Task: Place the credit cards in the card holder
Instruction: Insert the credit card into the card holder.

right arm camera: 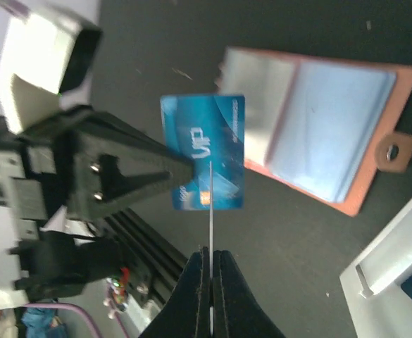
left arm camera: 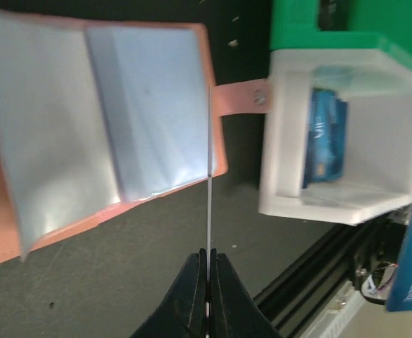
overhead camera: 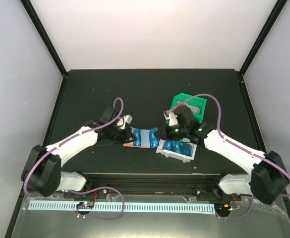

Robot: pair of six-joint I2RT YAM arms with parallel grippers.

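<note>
- Two pinches: the left gripper (left arm camera: 208, 253) is clamped on a blue card (right arm camera: 202, 151). The right gripper (right arm camera: 210, 252) is clamped on a second card (right arm camera: 210, 229), seen edge-on.
- Just beyond both sets of fingertips lies the card holder (left arm camera: 149, 113), spread open with its pockets up.
- Risk: nothing pins the holder, so a card catching a pocket lip could shove it, or twist in the pinch.
- Right of the left gripper, the white bin (left arm camera: 283, 141) holds spare cards (left arm camera: 325, 141). The green bin (left arm camera: 297, 21) sits behind it, contents unclear.
</note>
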